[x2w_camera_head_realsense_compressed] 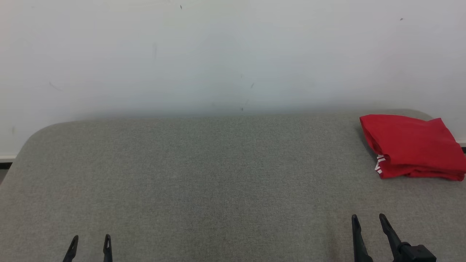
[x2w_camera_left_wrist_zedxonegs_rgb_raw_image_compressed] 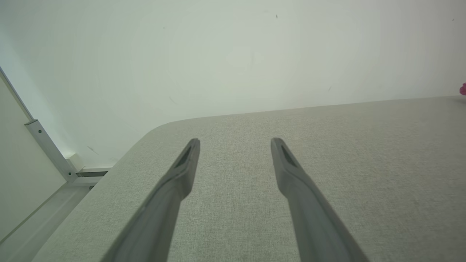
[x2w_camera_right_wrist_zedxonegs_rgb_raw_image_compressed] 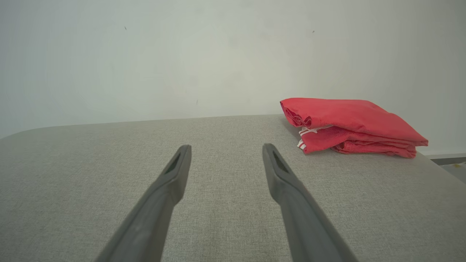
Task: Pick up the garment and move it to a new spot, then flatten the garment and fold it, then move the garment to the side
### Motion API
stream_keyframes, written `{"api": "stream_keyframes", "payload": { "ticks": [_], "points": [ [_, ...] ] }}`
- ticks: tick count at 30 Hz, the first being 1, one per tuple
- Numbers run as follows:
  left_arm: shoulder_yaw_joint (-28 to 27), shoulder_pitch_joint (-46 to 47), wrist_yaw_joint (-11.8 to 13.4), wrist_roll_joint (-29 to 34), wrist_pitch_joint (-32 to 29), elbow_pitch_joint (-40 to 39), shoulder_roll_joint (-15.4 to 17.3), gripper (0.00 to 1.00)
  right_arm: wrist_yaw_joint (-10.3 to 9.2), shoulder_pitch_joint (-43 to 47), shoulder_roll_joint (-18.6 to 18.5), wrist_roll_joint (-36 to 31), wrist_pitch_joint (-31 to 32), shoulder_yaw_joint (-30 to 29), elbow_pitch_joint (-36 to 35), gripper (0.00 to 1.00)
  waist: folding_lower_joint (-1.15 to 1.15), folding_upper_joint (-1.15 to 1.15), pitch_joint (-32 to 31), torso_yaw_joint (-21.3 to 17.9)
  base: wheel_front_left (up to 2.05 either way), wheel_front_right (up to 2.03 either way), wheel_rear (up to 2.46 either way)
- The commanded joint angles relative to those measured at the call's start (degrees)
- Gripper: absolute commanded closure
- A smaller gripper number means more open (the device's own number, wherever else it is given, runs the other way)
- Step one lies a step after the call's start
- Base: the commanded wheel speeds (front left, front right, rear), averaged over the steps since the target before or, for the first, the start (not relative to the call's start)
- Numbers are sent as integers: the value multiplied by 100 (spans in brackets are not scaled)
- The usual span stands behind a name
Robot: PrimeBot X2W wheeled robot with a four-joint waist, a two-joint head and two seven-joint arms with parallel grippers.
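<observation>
My left hand (x2w_camera_head_realsense_compressed: pixel 91 238) stands wide, its two dark fingers spread well apart, with nothing between them and nothing touching them. In the head view its tips rise at the lower left, over the grey fabric-covered bench (x2w_camera_head_realsense_compressed: pixel 218 174). In the left wrist view the same fingers (x2w_camera_left_wrist_zedxonegs_rgb_raw_image_compressed: pixel 182 171) point along bare cloth toward the bench's rounded far corner and the pale wall (x2w_camera_head_realsense_compressed: pixel 218 54) behind it. My right hand (x2w_camera_head_realsense_compressed: pixel 368 217), at the lower right, is just as wide and holds nothing, its fingers apart over bare bench. The red garment (x2w_camera_head_realsense_compressed: pixel 411 145) lies at the bench's far right corner, close to the wall. It is ahead of my right hand and a little to its right, well apart from it and far from my left hand. It is folded into a compact, roughly rectangular bundle of several layers. The top layer is smooth with a few soft creases, and the folded edge facing the middle of the bench is rounded and thick. White stripes (x2w_camera_head_realsense_compressed: pixel 379 164) show at the bundle's near left corner, tucked between the layers. At the right edge of the left wrist view a small pinkish-red speck (x2w_camera_left_wrist_zedxonegs_rgb_raw_image_compressed: pixel 463 89) sits at the bench's far line. It may be a bit of the garment, but it is too small to tell.
</observation>
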State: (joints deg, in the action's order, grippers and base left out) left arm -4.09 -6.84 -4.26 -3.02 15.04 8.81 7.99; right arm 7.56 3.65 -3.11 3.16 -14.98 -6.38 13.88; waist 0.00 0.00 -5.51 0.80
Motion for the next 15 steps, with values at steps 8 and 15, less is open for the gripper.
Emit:
{"api": "stream_keyframes", "payload": {
  "ticks": [8,15],
  "points": [
    [-6,-3,71,24,18,33,60,0,-18,74,31,-19,-25,-16,8,0,0,0,15,-2,0,0,0],
    [17,12,101,4,18,32,72,0,-18,71,33,-26,-26,-48,10,0,0,0,27,14,0,0,0]
  ]
}}
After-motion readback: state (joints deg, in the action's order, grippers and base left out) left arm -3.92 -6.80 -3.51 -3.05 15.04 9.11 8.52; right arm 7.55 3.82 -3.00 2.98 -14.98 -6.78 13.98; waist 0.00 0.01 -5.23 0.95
